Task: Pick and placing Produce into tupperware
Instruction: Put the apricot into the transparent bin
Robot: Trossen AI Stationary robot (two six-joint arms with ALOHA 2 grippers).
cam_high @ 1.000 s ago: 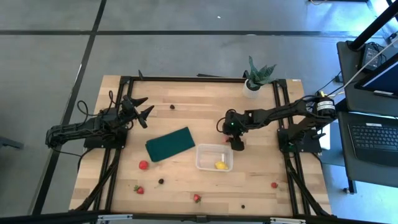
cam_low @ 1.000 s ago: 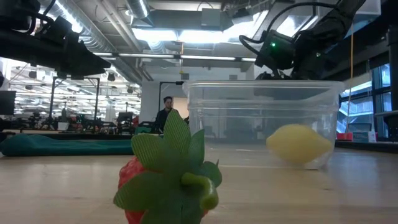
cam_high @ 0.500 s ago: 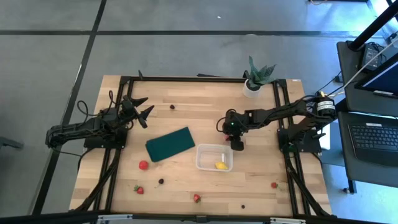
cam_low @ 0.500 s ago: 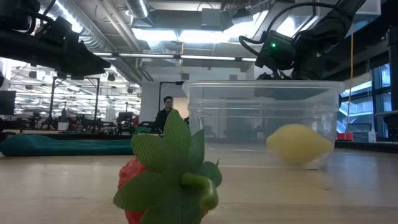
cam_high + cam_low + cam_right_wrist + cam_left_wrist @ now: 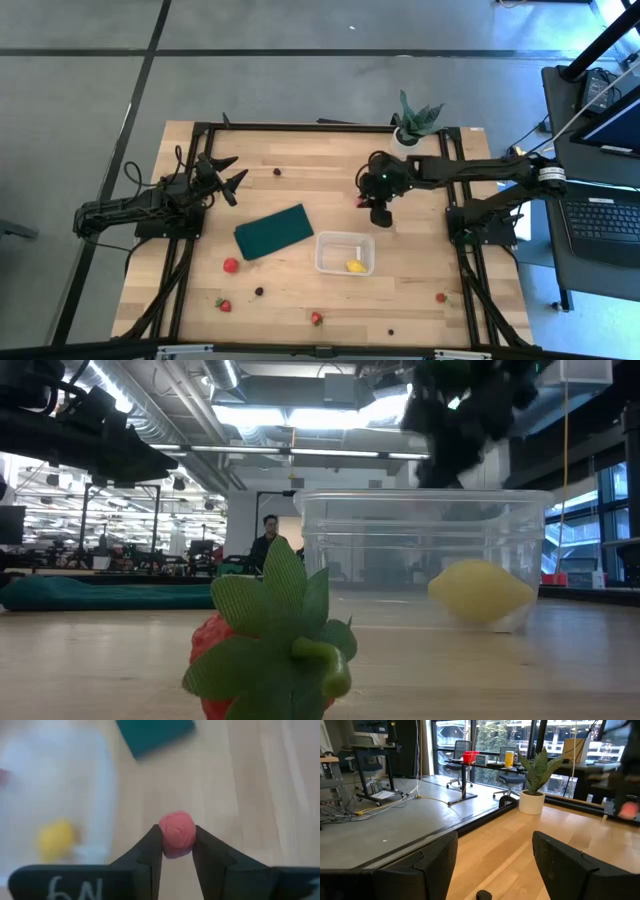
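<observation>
- Right of centre in the high view, the right gripper (image 5: pixel 380 212) hangs above the wood just beyond the far edge of the tupperware (image 5: pixel 345 253), toward the potted plant (image 5: pixel 411 124).
- Between its 2 dark fingers (image 5: pixel 150 851) sits a small round pinkish-red fruit (image 5: pixel 177 831), pinched on both sides at the very tips; the ball is round, so no long axis shows.
- Below and to the side of that fruit in the right wrist view lie the blurred clear tub and the yellow lemon (image 5: pixel 56 839) inside it.
- Seen from above, the lemon (image 5: pixel 354 266) rests in the tub's lower right corner; in the low view its long axis runs left to right (image 5: pixel 481 592).
- Loose produce lies along the lower part of the table: a red round fruit (image 5: pixel 231 265) below the dark green pad (image 5: pixel 274 231), and a strawberry (image 5: pixel 316 318) near the bottom edge.
- At the left of the table the left gripper (image 5: pixel 228 174) waits with its fingers spread apart, empty.
</observation>
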